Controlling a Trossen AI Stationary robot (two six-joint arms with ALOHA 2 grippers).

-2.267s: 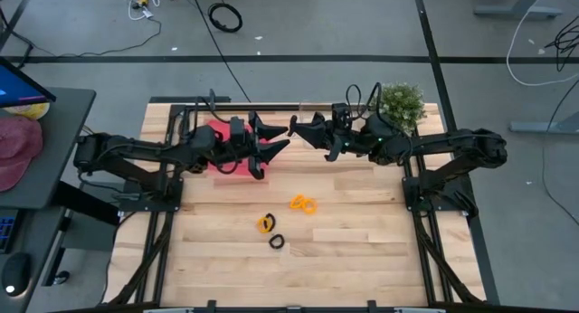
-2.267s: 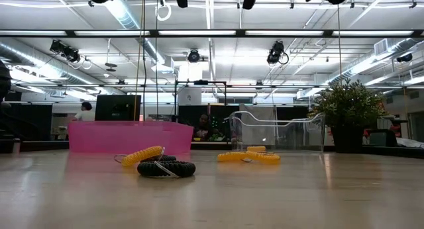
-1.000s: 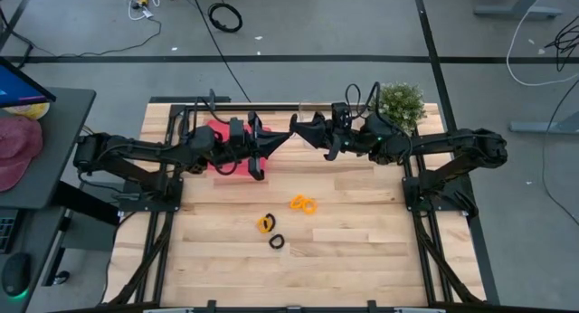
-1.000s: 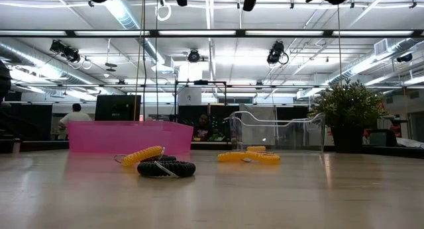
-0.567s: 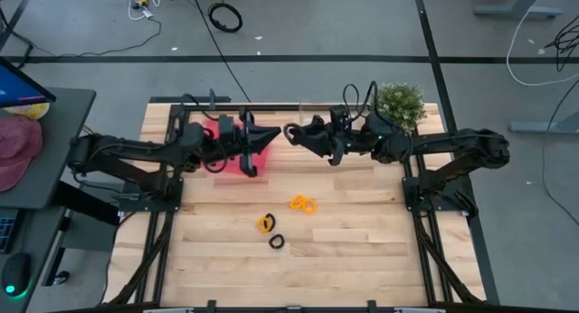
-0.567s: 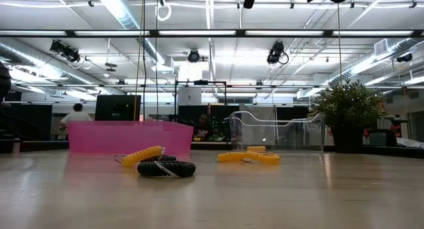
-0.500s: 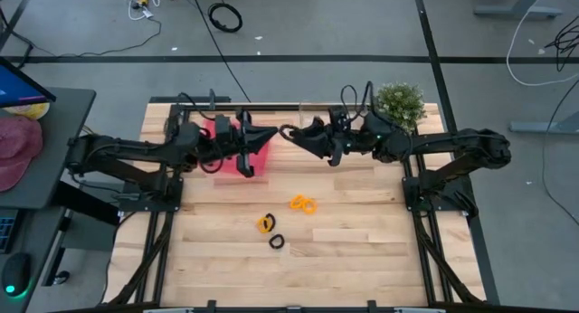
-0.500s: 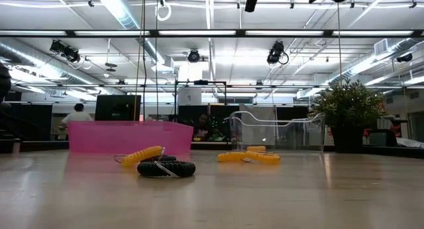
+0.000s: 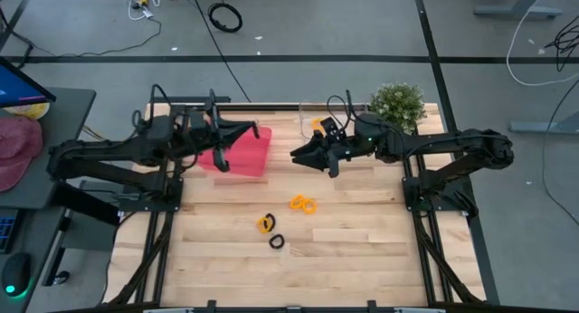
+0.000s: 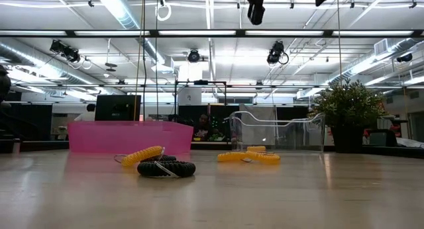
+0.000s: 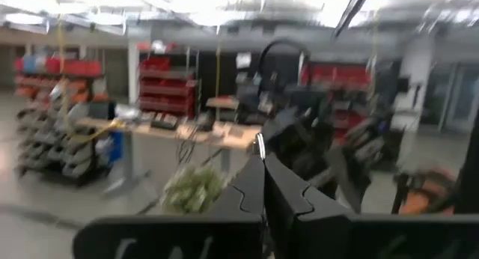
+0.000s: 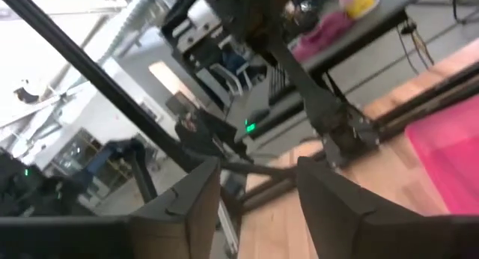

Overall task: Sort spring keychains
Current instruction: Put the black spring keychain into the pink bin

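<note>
Sorting in mid-course, with a black spring keychain on its way to the pink bin. The right gripper (image 9: 296, 154) hangs above the counter (image 9: 362, 250) with its fingers (image 12: 196, 195) spread and nothing between them, just in front of the clear bin (image 10: 275, 130) at the counter's back edge; an orange spring keychain (image 9: 318, 125) shows at that bin, apparently inside it, though its clear walls make this hard to confirm. The left gripper (image 9: 251, 129) is raised over the pink bin (image 9: 244, 152), fingers (image 11: 258, 192) clenched together and holding a black spring keychain. What the pink bin contains cannot be told: its floor reads as plain pink from above, and its wall hides the inside from the low view. Several spring keychains remain loose near the counter's middle: an orange pair-shaped coil (image 9: 303, 204), a second orange coil (image 9: 265, 224) and, just beside it, two black coils (image 9: 276, 242). Once the held keychain is placed, the next move probably calls for one arm to descend on one of these, the empty right one being nearest the orange pair; the neighbouring orange and black coils lie so close that a clean single pick will need care.
</note>
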